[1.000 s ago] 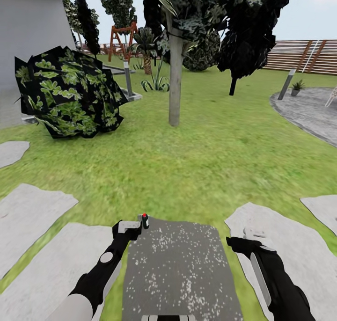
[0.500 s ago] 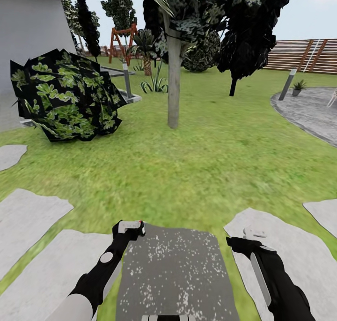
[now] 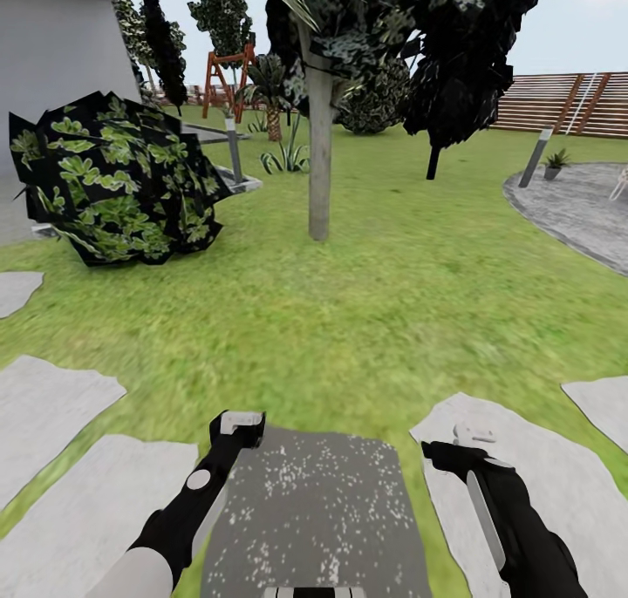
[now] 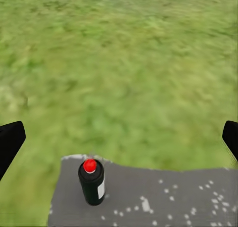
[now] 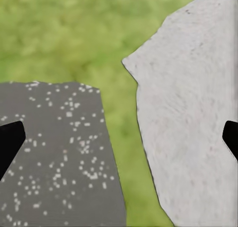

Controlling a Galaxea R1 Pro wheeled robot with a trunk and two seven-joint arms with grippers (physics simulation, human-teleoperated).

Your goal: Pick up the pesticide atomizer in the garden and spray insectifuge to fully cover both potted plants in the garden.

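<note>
A dark bottle [image 4: 91,182] with a red cap and blank white label stands on the speckled slab [image 4: 163,197]. Both arms' fingers [image 4: 11,142] [image 5: 10,140] are spread open, holding nothing.

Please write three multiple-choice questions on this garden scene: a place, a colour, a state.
1. The dark bottle stands on: A) lawn B) speckled grey slab C) pale stepping stone
2. Its cap is: A) red B) yellow C) blue
3. The jaws of the left gripper are: A) shut on the bottle B) open C) shut, empty
Answers: 1B, it stands near the slab's corner; 2A, the top is bright red; 3B, both fingertips sit far apart.
</note>
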